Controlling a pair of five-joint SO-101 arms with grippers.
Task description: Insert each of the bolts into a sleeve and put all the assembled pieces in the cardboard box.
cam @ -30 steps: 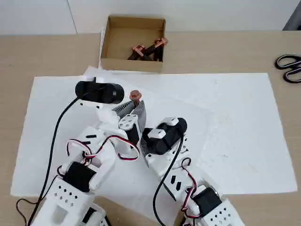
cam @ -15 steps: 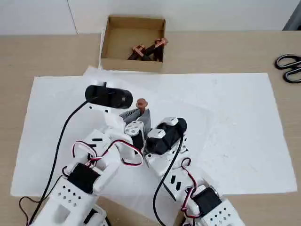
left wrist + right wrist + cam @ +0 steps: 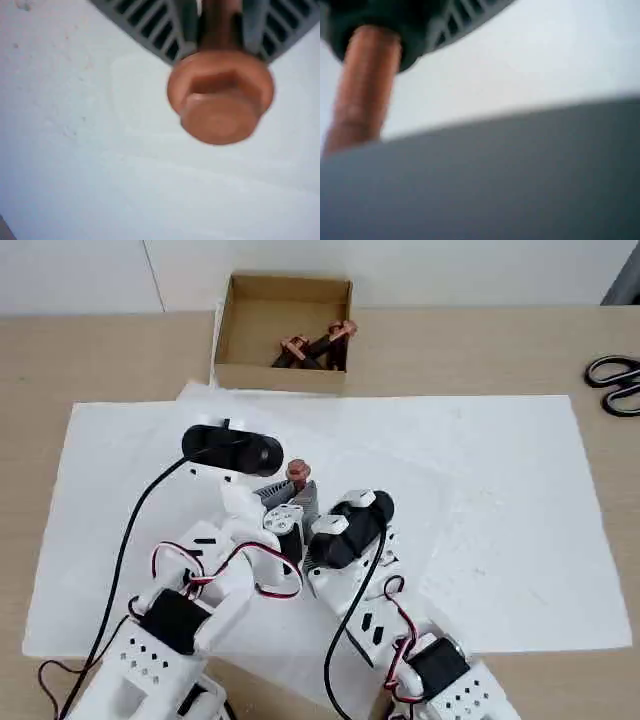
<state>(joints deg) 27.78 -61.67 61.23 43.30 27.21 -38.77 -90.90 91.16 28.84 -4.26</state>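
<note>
Left gripper [image 3: 220, 42] clamped on a copper bolt [image 3: 220, 97], right arm tucked close beside it.

I see the left fingers [image 3: 145, 22] closed tight on the bolt's shank, with its hex head just past the fingertips and pointing away from the wrist, above the white paper sheet [image 3: 480, 510]. From my right wrist camera the copper shank [image 3: 365, 90] runs into a dark piece [image 3: 350, 30]. The right gripper [image 3: 308, 538] sits just to the right of the left one, and I cannot tell its state. The cardboard box [image 3: 232, 335] lies well beyond the left gripper, holding assembled pieces [image 3: 318, 346]. Scissors [image 3: 615, 380] lie far off to its right, on the table [image 3: 100, 350].
</note>
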